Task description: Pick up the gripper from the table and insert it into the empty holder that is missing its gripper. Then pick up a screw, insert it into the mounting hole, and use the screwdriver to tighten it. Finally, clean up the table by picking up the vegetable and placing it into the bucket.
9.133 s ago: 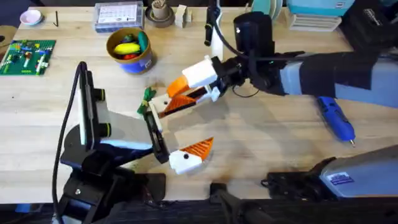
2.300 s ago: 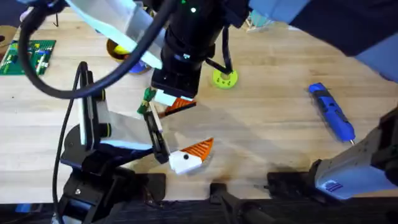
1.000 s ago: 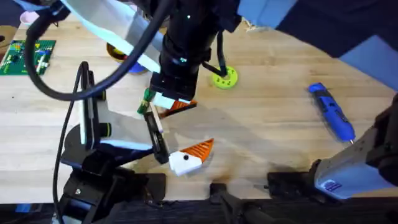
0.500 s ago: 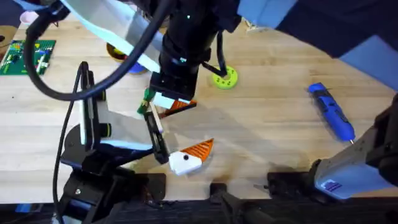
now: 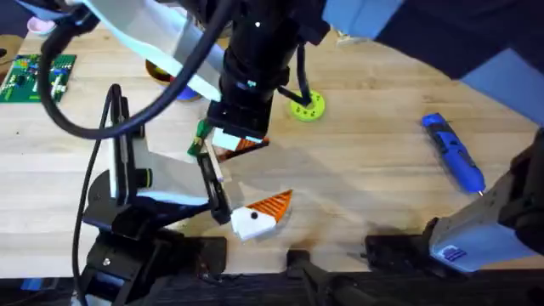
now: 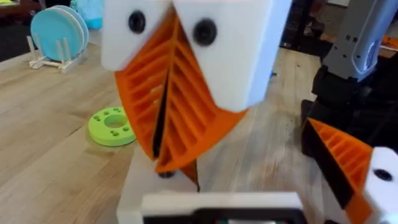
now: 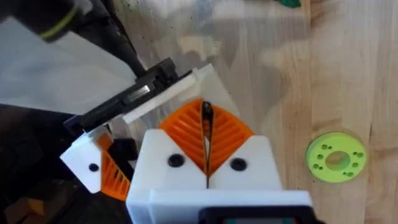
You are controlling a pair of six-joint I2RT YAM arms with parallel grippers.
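The right end effector [image 7: 207, 134], pads pressed together on a small dark piece [image 7: 206, 112], probably the screw, hangs over the holder [image 7: 177, 92] of the spread left end effector [image 5: 251, 177], left of centre on the tabletop [image 5: 365, 144]. A slight tilt could jam the piece and knock it loose.

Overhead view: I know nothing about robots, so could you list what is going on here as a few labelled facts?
Right gripper: reaches across the middle, orange pads shut together, just over the left arm's gripper
Left gripper: open, fingers far apart
Screwdriver: lying on the table at the right, nothing touching it
Green disc: flat on the table beside the right gripper
Vegetable: small green piece by the left gripper, outside the bucket
Bucket: mostly hidden behind the right arm
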